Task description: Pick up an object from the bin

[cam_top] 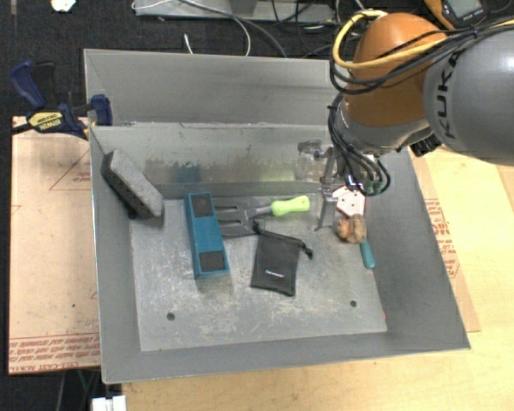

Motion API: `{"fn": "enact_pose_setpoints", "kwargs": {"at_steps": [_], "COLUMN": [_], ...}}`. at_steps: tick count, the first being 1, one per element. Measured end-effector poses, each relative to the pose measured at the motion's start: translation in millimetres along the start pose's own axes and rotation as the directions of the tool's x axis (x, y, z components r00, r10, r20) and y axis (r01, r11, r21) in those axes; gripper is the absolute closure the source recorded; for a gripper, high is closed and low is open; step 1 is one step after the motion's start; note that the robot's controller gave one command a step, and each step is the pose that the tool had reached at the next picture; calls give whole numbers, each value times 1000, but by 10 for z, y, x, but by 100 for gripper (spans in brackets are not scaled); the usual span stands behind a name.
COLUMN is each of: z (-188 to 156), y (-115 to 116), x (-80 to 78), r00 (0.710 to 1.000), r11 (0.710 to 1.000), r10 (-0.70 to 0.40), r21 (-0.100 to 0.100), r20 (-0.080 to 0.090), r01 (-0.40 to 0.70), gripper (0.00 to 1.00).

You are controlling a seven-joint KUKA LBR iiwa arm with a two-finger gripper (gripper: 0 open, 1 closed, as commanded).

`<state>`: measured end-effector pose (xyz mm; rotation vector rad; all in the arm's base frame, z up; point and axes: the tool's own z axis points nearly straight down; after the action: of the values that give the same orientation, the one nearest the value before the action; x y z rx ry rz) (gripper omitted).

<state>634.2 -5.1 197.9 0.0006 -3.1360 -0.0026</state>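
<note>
**A:** The gripper (pixel 335 211) sits low in the bin (pixel 240 332), on the view's right and near the back wall, under the orange wrist cover (pixel 394 45). Open or closed? I cannot tell from here.

**B:** What's nearest to it?

**A:** 2 things. A small tan lump (pixel 353 228) lies just beside it, toward the front and right, with a teal stick (pixel 367 253) running on from it. On the other side, the green-handled tool (pixel 288 205) points its green end at the gripper. It's close, but I can't say whether it touches.

**B:** And the rest?

**A:** Well apart from it are a blue box (pixel 206 236), a black pouch (pixel 276 264) and a dark grey block (pixel 131 187) at the view's far left.

**B:** So how should this go?

**A:** By my reading nothing is visibly held, so the step in hand is settling onto a target. Centre over 1 thing only, probably the tan lump, and take it across its narrow side. Stay clear of the green handle so it isn't nudged or pinched along.
</note>
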Motion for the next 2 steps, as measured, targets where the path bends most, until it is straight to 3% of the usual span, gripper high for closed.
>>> {"fn": "enact_pose_setpoints", "kwargs": {"at_steps": [1,2], "z": [-52,300], "y": [0,171], "x": [-14,1], "r00": [1000,998], "r11": [1000,998], "r10": [0,62], "r21": [0,-2], "r20": [8,9], "r01": [0,-62], "gripper": [0,0]}}
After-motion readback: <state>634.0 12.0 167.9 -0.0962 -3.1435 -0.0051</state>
